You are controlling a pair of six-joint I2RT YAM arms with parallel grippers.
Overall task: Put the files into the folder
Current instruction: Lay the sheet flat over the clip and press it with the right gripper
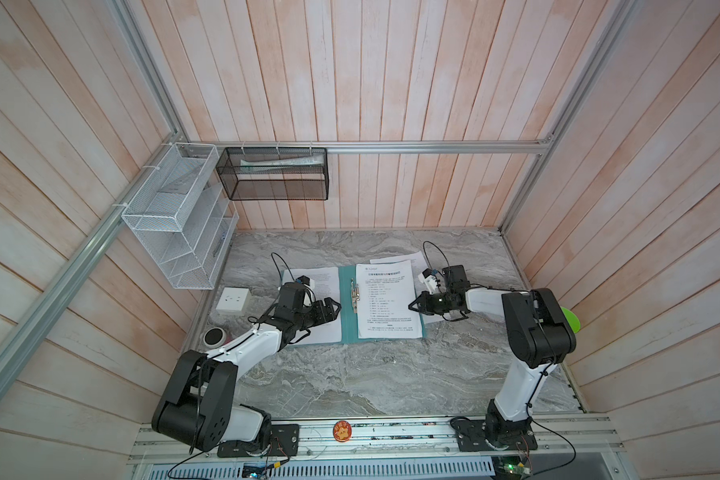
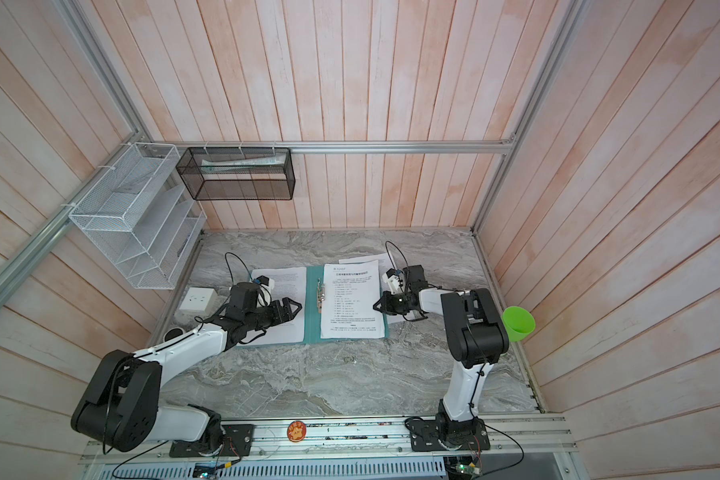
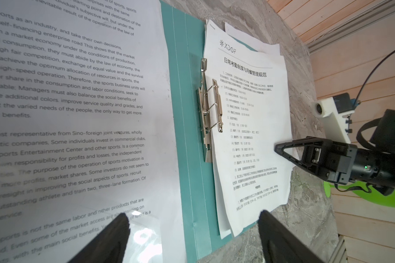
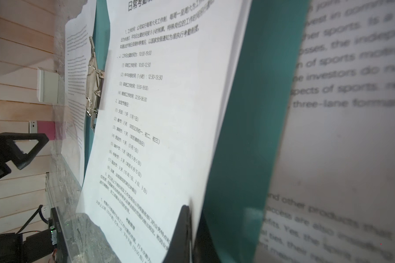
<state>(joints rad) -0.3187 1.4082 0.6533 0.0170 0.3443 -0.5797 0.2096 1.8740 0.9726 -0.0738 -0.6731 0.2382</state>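
On the tabletop, the left hand [image 1: 336, 310] is held wide open and empty at 9 o'clock of the folder [image 1: 346, 328], above a printed sheet [image 1: 327, 276]. At 3 o'clock the right hand [image 1: 412, 306] is shut on the edge of the headed sheet [image 1: 387, 299]. Filing is judged under way; next, that sheet needs seating under the spine clip [image 3: 209, 109]. Its lifted edge is shown by the right wrist view. Other files [image 1: 418, 262] lie at 1 o'clock in both top views.
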